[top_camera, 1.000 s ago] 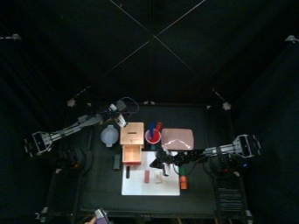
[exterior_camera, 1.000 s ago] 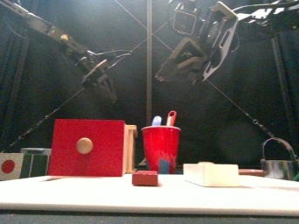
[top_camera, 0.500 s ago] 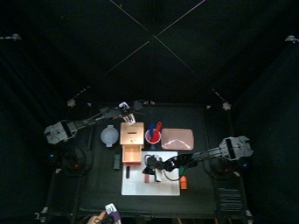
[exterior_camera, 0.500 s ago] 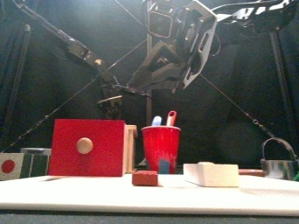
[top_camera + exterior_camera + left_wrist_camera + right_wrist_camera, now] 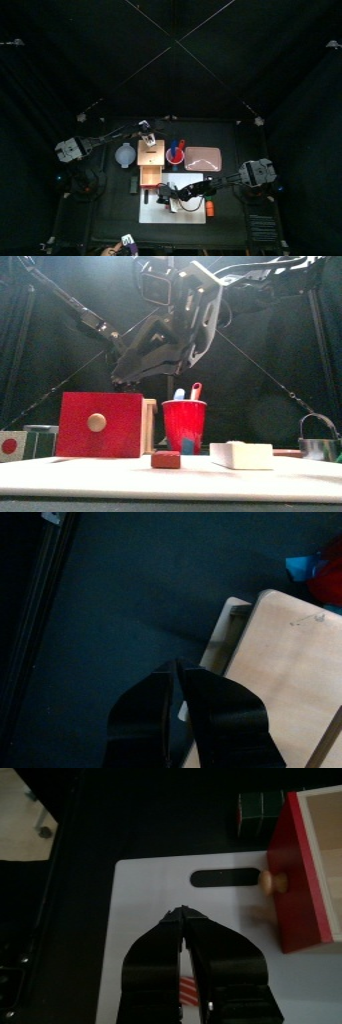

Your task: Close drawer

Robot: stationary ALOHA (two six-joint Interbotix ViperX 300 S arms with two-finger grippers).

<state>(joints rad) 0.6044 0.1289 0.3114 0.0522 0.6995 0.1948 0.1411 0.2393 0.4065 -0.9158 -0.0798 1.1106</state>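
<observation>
The drawer (image 5: 305, 873), red-fronted with a round wooden knob (image 5: 274, 882), stands pulled out of its wooden box (image 5: 287, 662) toward the white sheet (image 5: 147, 918), beside the red cup (image 5: 185, 424); the right gripper (image 5: 191, 928), jaws pressed together and empty, hovers over the sheet just short of the knob, apparently lining up a push, which calls for pressing the front squarely toward the box, while the left gripper (image 5: 181, 677), also pressed together, hangs at the box's far end
</observation>
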